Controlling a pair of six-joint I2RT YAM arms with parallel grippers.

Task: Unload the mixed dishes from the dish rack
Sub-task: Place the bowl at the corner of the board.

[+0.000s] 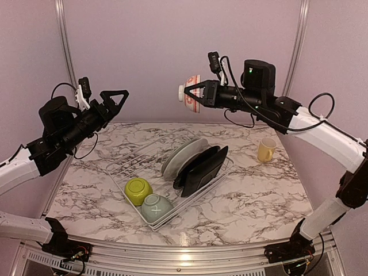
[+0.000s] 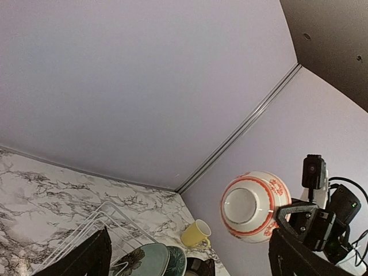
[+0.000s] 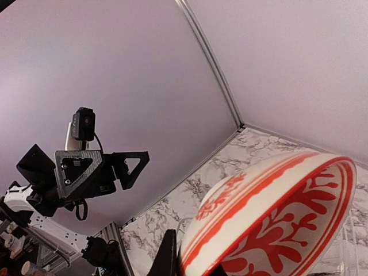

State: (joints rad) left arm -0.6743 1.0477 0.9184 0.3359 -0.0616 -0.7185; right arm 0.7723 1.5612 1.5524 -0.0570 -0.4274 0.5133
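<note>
My right gripper (image 1: 193, 96) is shut on the rim of the small white red-patterned bowl (image 1: 188, 91), holding it tilted high above the table's far side. The bowl fills the right wrist view (image 3: 270, 213) and also shows in the left wrist view (image 2: 253, 206). My left gripper (image 1: 119, 100) is open and empty, raised at the left, pointing toward the bowl. The white wire dish rack (image 1: 131, 156) holds a lime-green bowl (image 1: 138, 191), a pale grey-green bowl (image 1: 156, 208), upright whitish plates (image 1: 183, 155) and black squarish plates (image 1: 201, 168). The pale yellow mug (image 1: 266, 149) stands on the table to the right.
The marbled table (image 1: 259, 195) is bounded by lilac walls at the back and both sides. The rack sits diagonally in the middle. The mug is near the right wall.
</note>
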